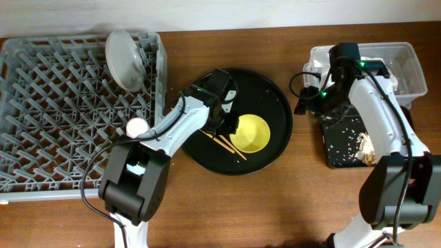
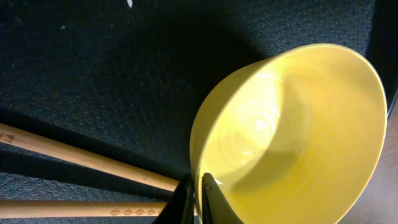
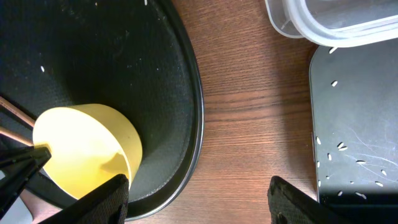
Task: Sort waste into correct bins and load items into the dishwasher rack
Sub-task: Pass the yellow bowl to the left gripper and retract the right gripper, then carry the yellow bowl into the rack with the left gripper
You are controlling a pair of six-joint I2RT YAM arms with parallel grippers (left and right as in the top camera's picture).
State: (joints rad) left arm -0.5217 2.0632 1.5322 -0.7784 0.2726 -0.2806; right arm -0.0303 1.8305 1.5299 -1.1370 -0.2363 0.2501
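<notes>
The yellow bowl (image 1: 249,133) sits tilted on the round black tray (image 1: 269,93). My left gripper (image 1: 231,126) is shut on its near rim, one finger inside the bowl (image 2: 292,137) and one outside, pinching the wall (image 2: 198,190). Two wooden chopsticks (image 2: 87,157) lie on the tray beside the bowl. My right gripper (image 3: 198,202) hangs open over bare table between the round tray (image 3: 124,62) and the shallow black tray (image 3: 354,124), holding nothing. The grey-green plate (image 1: 126,58) stands in the dishwasher rack (image 1: 48,117), and a small pale pink cup (image 1: 138,127) sits near the rack's right wall.
The clear plastic box (image 1: 396,62) stands at the back right. In front of it, the shallow black tray (image 1: 341,141) holds beige food scraps (image 1: 366,147) and scattered crumbs. The right arm reaches over both bins.
</notes>
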